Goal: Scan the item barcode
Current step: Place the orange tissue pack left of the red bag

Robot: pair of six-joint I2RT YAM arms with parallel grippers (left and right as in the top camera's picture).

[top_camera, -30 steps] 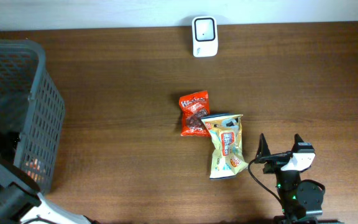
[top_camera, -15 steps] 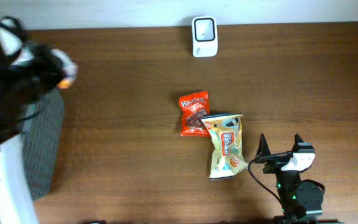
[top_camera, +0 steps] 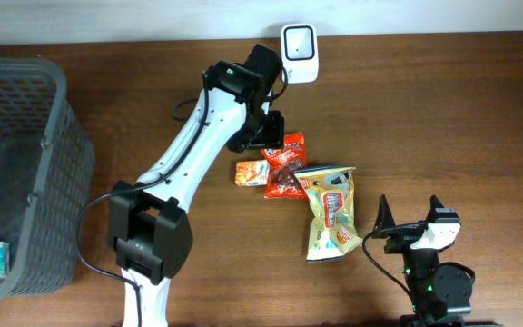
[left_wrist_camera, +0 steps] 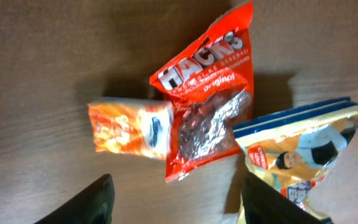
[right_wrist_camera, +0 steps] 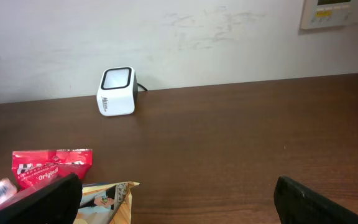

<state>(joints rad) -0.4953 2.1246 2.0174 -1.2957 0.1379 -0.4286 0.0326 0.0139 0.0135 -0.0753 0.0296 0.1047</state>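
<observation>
Left claw (left_wrist_camera: 178, 190) spread, holding nothing, hovering over the small orange packet (left_wrist_camera: 128, 127), which lies on the table (top_camera: 443, 118) touching the red packet (left_wrist_camera: 207, 106). Left arm stretched far out beside the scanner (top_camera: 298, 41). Right claw (top_camera: 409, 207) spread wide, empty

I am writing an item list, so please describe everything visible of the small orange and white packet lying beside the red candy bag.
The small orange and white packet is a flat, glossy, pillow-shaped sachet, seemingly plastic film: orange with pale pattern at one end, white with a blue oval logo at the other; its print is unreadable. It lies flat on the brown wooden table. Its white end meets the red candy bag, which seems to overlap it slightly. Nothing else touches it.
</observation>
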